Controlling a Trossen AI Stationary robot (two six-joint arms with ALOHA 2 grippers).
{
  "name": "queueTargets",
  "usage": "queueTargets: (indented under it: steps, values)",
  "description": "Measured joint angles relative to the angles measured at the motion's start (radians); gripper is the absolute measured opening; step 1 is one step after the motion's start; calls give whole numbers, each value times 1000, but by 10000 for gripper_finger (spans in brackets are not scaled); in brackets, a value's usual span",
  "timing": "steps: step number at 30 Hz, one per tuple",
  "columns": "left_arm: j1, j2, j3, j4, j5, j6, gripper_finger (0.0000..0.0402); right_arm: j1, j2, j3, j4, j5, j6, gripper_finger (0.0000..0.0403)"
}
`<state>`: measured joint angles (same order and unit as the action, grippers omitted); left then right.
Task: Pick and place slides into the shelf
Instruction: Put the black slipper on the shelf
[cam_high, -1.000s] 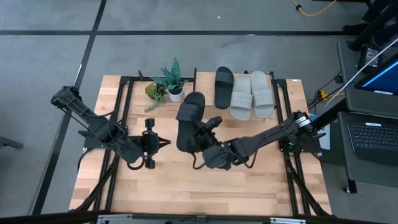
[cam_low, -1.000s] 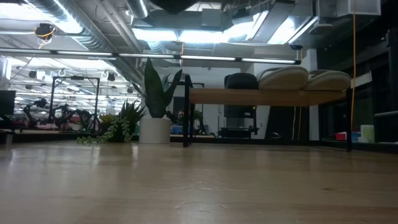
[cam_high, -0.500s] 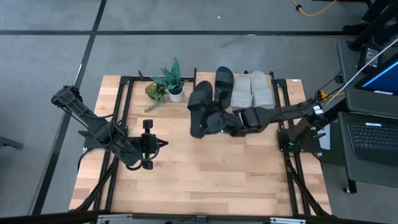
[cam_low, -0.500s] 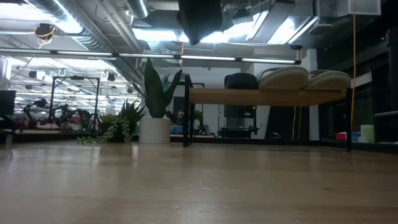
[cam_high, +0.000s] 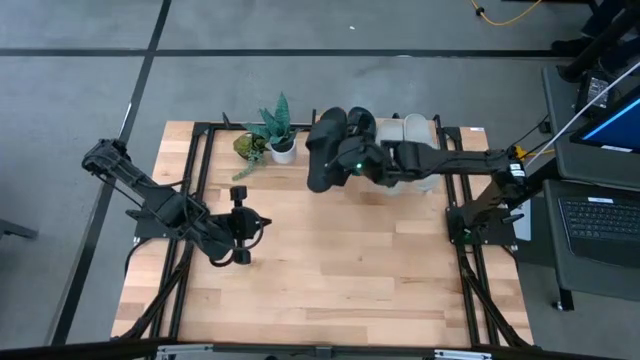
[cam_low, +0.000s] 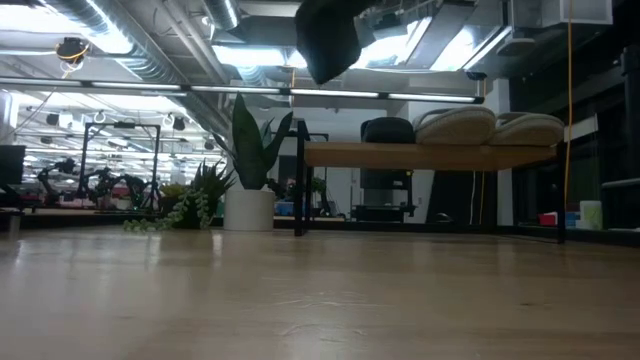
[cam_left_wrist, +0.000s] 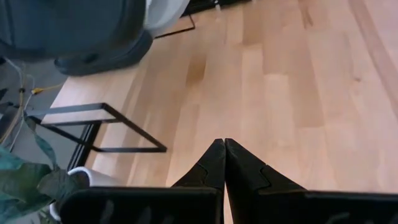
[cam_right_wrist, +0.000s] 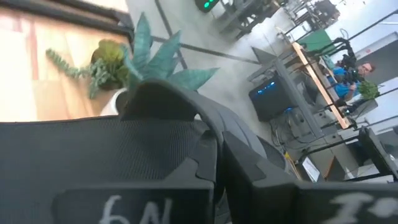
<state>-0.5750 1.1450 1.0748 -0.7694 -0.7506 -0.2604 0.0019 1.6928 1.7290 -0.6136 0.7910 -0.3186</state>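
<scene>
My right gripper (cam_high: 352, 160) is shut on a black slide (cam_high: 324, 150) and carries it in the air at the shelf's left end, next to the potted plant (cam_high: 273, 136). In the low view this slide (cam_low: 329, 36) hangs high above the table. The shelf (cam_low: 430, 155) stands at the far edge, and on its wood top rest another black slide (cam_high: 362, 122) and two light grey slides (cam_high: 418, 128), partly hidden by my right arm. My left gripper (cam_high: 258, 223) waits shut over the table's left middle and touches nothing. My right gripper pinches the black slide between its two fingers (cam_right_wrist: 261, 171), on the slide's right side about mid-length (cam_high: 338, 158). The fingers come level from the table's right, across the slide. The slide is lifted clear of table and shelf, its length running near to far and tilted.
A small potted plant (cam_low: 250, 205) with trailing leaves stands at the far edge, left of the shelf. The shelf's thin black frame (cam_left_wrist: 93, 118) shows in the left wrist view. Bare wooden tabletop (cam_high: 330, 270) lies between the arms and toward the near edge.
My right gripper has carried the black slide from the table's middle toward the far edge, ending at the shelf's left end beside the plant. The slide stayed in the shut fingers throughout.
</scene>
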Motion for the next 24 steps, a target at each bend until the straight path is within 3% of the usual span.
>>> queueTargets:
  steps: [5, 9, 14, 18, 24]
  values:
    - [39, 0, -38, -2, 0, 4, 0, -7, -64, -55, 67, 3, 35, 12]
    - [78, 0, -59, -3, 0, 0, 0, -5, -158, -282, 314, -7, -16, 12]
    - [112, 0, -59, 7, 3, 1, 0, 8, -319, -569, 703, -133, -127, 12]
    - [132, 0, -59, 24, 9, 1, 0, -11, -407, -730, 815, -231, -131, 12]
    - [160, 0, -59, 33, 9, 1, 0, -81, -443, -862, 942, -265, -132, 12]
